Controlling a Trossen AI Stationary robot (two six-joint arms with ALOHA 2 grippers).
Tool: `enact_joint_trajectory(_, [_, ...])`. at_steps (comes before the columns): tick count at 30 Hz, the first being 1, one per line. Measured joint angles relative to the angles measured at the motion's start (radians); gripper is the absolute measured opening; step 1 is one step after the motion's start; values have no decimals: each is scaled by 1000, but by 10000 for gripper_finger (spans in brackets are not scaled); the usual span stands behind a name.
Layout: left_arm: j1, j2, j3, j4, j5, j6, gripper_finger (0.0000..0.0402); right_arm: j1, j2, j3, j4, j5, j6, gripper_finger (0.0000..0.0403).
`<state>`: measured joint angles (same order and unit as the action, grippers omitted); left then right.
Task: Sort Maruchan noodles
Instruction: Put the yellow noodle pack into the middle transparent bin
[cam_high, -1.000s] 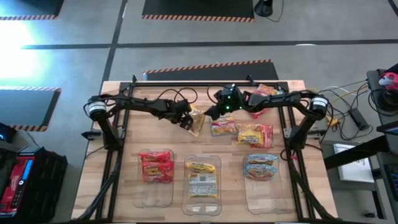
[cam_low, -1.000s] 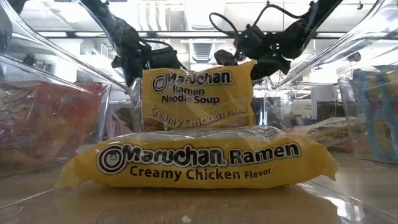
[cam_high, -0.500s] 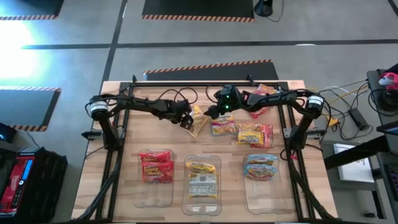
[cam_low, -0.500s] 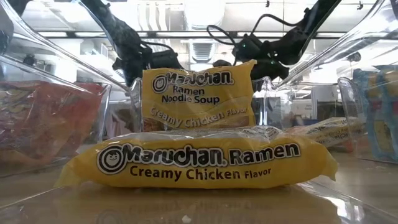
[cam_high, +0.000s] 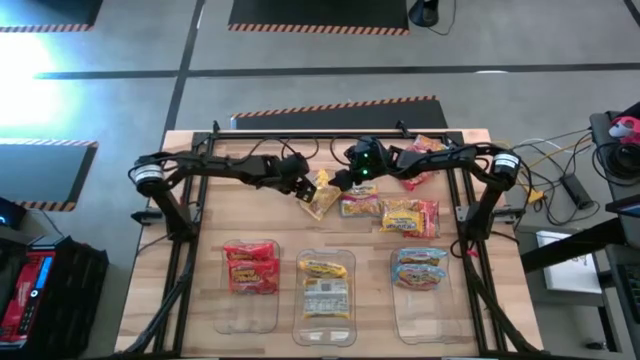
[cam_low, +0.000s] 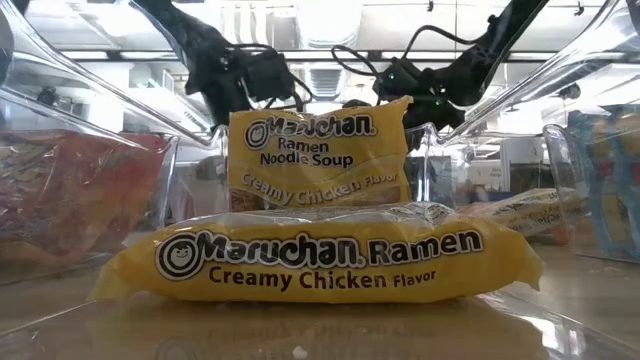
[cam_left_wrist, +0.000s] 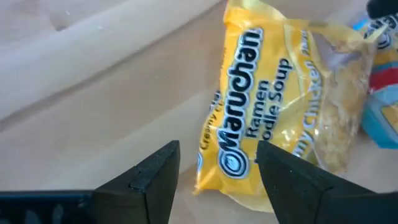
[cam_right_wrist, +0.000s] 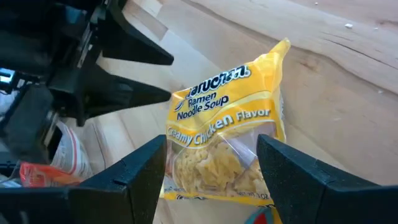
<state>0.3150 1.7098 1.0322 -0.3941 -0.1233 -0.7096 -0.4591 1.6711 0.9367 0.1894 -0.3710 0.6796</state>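
Near the tabletop's (cam_high: 200, 300) middle, toward the far edge, a yellow noodle packet (cam_high: 318, 195) lies flat on the wood: glossy plastic, black "Maruchan Ramen Noodle Soup" and "Creamy Chicken Flavor" print, crinkled clear window showing the noodle block. Left hand (cam_high: 303, 186) sits right over it, fingers (cam_left_wrist: 155, 177) spread apart on either side of the packet's end, nothing gripped. Right hand (cam_high: 343, 180) hovers just beside the same packet from the other side, fingers (cam_right_wrist: 146, 171) wide apart, holding nothing.

Loose packets on the wood, counted from the high view: the yellow one between the hands, one mixed-colour packet (cam_high: 358, 205) just beside it, a yellow packet overlapping a red one (cam_high: 410, 216) further toward the right edge, one reddish packet (cam_high: 425, 150) under the right arm near the far edge. At least five loose.

Three clear bins (cam_high: 325, 325) along the near edge. Left bin: two red packets (cam_high: 250, 265). Middle bin: two yellow creamy chicken packets (cam_low: 320, 255), one lying flat, one standing behind it in the low view. Right bin: two light blue packets (cam_high: 420, 268). Six binned.
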Motion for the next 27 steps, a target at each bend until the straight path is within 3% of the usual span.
enact_joint_trajectory(20, [-47,107,40,-45,10,-34,189,-14,0,-1,-28,-1,-61,235])
enact_joint_trajectory(27, [-47,131,41,-41,11,-34,189,-43,33,0,-21,-98,-43,235])
